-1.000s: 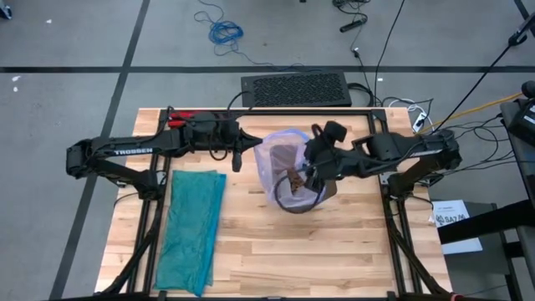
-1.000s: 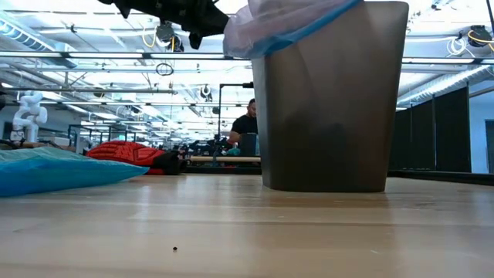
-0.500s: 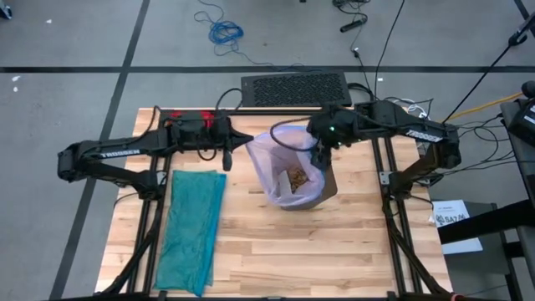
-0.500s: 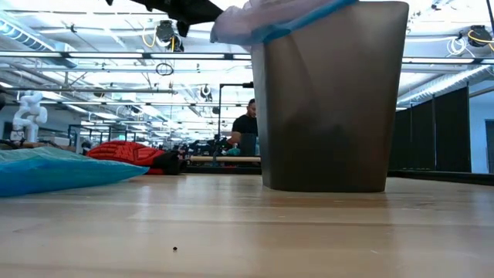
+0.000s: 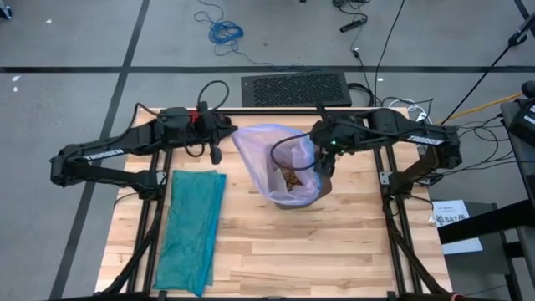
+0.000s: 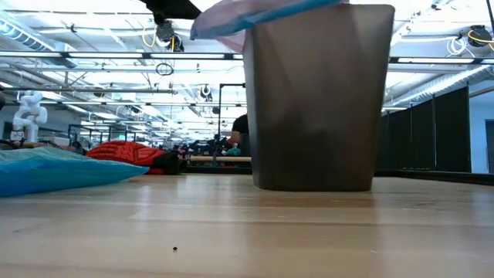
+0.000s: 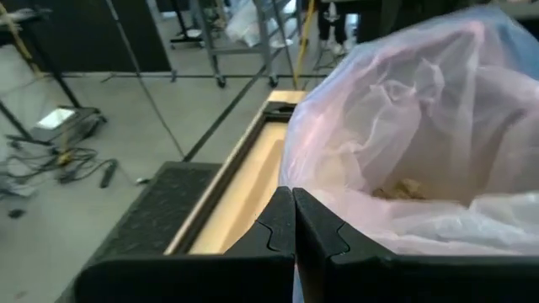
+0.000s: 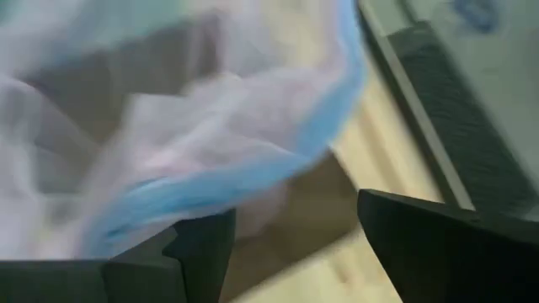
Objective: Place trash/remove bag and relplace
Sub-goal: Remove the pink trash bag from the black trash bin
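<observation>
Left claw (image 7: 294,220) pressed together pinching the bag (image 5: 272,159); right claw (image 8: 290,231) spread at its rim.

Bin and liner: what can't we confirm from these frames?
- Left tool: fingers pressed together at the bin liner's edge, but the left wrist view doesn't show film caught between them.
- Right tool: open; the right wrist view is blurred, so contact with the blue drawstring is unclear.
- Trash: wads too small to count in the high view.
- Bin: the low view shows only its outer wall and part of the rim.
</observation>
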`<action>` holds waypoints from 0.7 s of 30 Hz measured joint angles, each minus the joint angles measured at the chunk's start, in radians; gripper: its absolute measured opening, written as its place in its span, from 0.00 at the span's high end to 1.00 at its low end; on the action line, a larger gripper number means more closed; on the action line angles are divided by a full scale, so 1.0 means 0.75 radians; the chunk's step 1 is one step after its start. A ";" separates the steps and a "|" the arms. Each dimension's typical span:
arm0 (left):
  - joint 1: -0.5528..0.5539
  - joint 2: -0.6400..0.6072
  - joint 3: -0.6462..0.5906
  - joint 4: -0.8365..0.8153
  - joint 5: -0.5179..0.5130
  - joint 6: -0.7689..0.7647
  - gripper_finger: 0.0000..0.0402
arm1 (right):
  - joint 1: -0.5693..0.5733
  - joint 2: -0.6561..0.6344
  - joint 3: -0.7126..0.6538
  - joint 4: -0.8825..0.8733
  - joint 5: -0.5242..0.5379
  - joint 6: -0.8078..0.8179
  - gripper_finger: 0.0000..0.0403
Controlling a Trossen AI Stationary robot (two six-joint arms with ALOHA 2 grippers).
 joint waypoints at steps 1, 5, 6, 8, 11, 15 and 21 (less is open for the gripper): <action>0.002 0.000 0.020 -0.022 -0.015 0.007 1.00 | 0.000 0.000 0.000 -0.019 0.039 0.000 0.40; 0.001 0.000 0.085 -0.127 -0.074 0.044 1.00 | 0.002 0.000 0.000 -0.077 0.148 0.000 0.40; 0.001 0.000 0.094 -0.134 -0.083 0.045 1.00 | 0.005 0.000 0.000 -0.086 0.172 0.001 0.40; 0.001 -0.001 0.099 -0.152 -0.088 0.044 1.00 | 0.014 0.000 0.000 -0.133 0.247 0.016 0.40; 0.001 -0.007 0.099 -0.165 -0.088 0.034 1.00 | 0.018 0.000 0.000 -0.165 0.336 0.034 0.40; -0.018 -0.007 0.099 -0.162 -0.088 0.034 1.00 | -0.019 -0.001 -0.001 -0.029 0.330 -0.117 0.40; -0.053 -0.002 0.099 -0.114 -0.087 0.034 1.00 | -0.294 -0.028 -0.001 0.293 -0.166 -0.354 0.40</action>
